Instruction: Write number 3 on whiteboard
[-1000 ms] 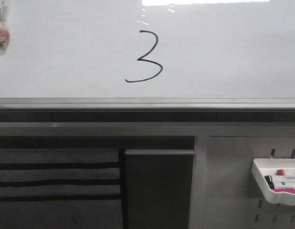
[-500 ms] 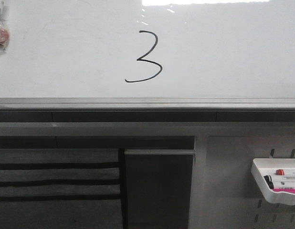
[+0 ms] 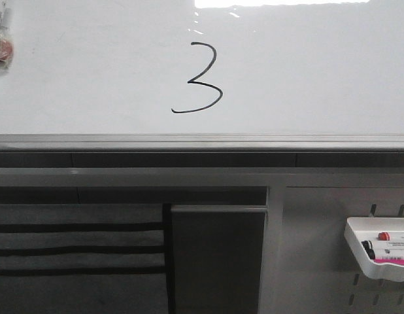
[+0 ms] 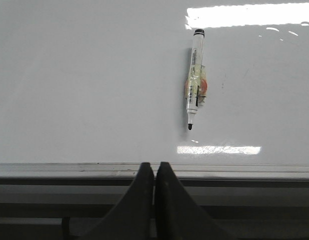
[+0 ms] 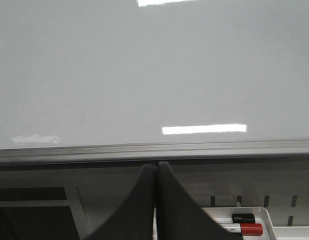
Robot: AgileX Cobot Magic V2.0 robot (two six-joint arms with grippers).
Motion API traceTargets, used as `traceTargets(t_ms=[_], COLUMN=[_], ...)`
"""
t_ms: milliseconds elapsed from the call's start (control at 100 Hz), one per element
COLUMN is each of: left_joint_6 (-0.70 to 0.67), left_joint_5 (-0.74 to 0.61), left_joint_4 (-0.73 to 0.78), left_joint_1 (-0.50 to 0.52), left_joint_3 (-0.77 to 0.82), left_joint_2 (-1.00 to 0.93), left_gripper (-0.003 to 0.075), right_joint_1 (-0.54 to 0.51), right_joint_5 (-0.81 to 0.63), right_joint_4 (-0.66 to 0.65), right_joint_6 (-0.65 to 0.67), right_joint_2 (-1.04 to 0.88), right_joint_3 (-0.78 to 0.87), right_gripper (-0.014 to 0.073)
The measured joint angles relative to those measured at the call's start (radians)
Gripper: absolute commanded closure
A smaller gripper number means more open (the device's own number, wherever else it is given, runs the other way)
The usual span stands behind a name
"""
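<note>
A thin black number 3 with a long curved lower tail is drawn on the glossy whiteboard, above its grey edge rail. No gripper shows in the front view. In the left wrist view my left gripper is shut with nothing in it, below the rail, facing the whiteboard. A black-tipped marker hangs on the board in a clip, tip down. My right gripper is also shut and empty, below the rail, facing bare whiteboard.
A white tray with red-capped and black-capped markers hangs on the grey pegboard panel at lower right; the same tray shows beside my right gripper. A dark panel and striped grey surface lie below the rail.
</note>
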Motion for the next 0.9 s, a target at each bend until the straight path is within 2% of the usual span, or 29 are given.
traceTargets(t_ms=[180, 310, 420, 900], left_joint_6=[0.000, 0.000, 0.000, 0.000], left_joint_5=[0.000, 0.001, 0.001, 0.002], left_joint_4=[0.000, 0.000, 0.000, 0.000], left_joint_1=[0.000, 0.000, 0.000, 0.000], left_joint_3=[0.000, 0.000, 0.000, 0.000], left_joint_2=[0.000, 0.000, 0.000, 0.000], left_gripper=[0.0741, 0.0741, 0.0741, 0.0741], right_joint_1=[0.000, 0.000, 0.000, 0.000], right_joint_5=[0.000, -0.047, -0.082, -0.098], right_joint_4=[-0.006, -0.226, -0.299, -0.323], right_joint_6=[0.011, 0.241, 0.325, 0.350], right_joint_2=[0.000, 0.000, 0.000, 0.000], right_joint_3=[0.000, 0.000, 0.000, 0.000], right_gripper=[0.0663, 0.0663, 0.0663, 0.0663])
